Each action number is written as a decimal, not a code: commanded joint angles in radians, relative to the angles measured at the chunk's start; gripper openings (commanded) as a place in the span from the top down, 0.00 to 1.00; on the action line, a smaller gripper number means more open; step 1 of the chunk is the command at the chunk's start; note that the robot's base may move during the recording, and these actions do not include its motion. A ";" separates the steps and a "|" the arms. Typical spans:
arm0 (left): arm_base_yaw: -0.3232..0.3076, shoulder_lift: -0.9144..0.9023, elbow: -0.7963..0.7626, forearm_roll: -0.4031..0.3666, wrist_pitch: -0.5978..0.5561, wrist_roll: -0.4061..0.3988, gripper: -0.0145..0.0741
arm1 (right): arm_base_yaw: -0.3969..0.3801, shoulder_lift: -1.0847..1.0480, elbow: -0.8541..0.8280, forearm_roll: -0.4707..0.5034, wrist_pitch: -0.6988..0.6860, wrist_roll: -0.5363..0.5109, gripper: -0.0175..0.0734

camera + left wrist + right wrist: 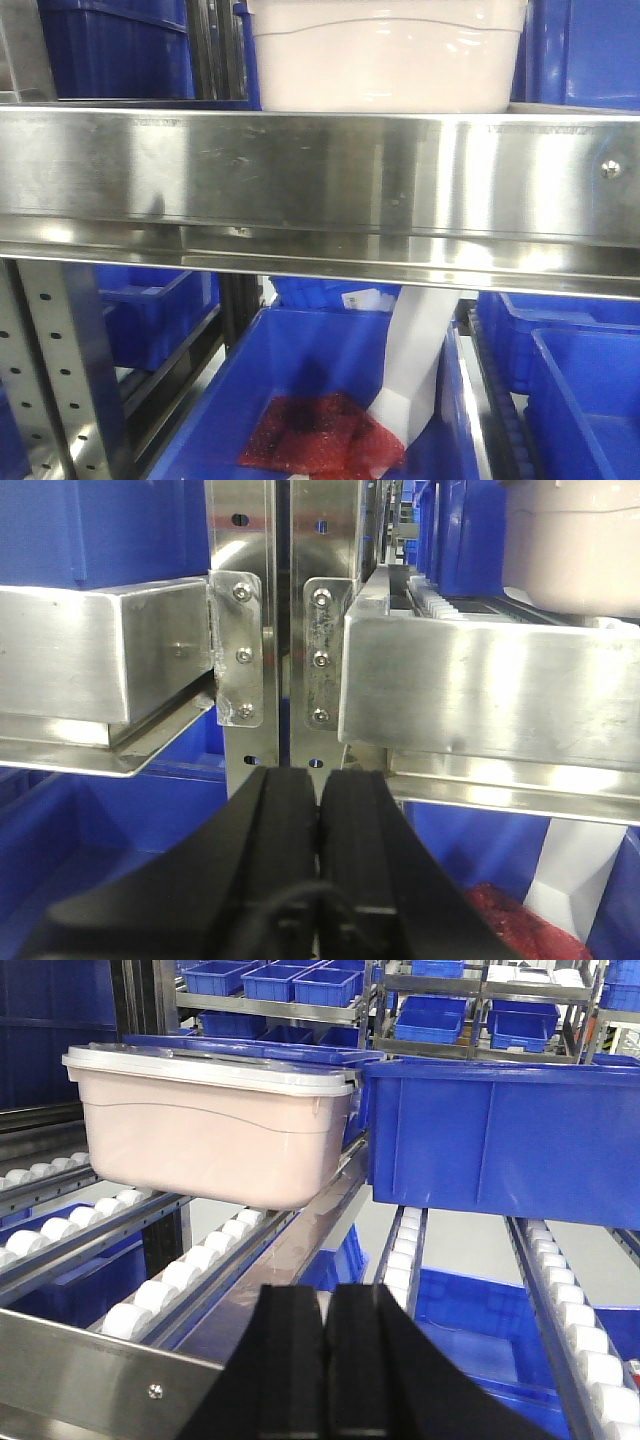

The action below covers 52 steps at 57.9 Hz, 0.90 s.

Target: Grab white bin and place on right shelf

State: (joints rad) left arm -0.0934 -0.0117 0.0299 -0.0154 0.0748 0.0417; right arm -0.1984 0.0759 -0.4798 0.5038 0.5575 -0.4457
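Both pincers are closed and empty: the left gripper (320,780) faces the perforated steel uprights (245,540), the right gripper (325,1305) hangs before the right shelf (320,170), where the white bin (210,1125) sits on white rollers (150,1305) beside a blue crate (500,1135).

Warehouse: steel roller racks (230,1235), blue crates (500,1130).

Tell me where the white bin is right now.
In the right wrist view the white bin rests on the roller tracks of the right shelf, immediately left of a blue crate.
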 commanded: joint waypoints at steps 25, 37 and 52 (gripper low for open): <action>-0.006 -0.013 0.008 0.005 -0.093 -0.007 0.97 | 0.002 0.014 -0.025 0.017 -0.088 -0.003 0.73; -0.006 -0.013 0.008 0.005 -0.093 -0.007 0.97 | 0.002 0.014 -0.025 0.017 -0.088 -0.003 0.73; -0.006 -0.013 0.008 0.005 -0.093 -0.007 0.97 | 0.002 0.014 -0.025 0.017 -0.088 -0.003 0.73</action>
State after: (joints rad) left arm -0.0934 -0.0117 0.0299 -0.0133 0.0748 0.0399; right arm -0.1984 0.0759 -0.4798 0.5038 0.5575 -0.4457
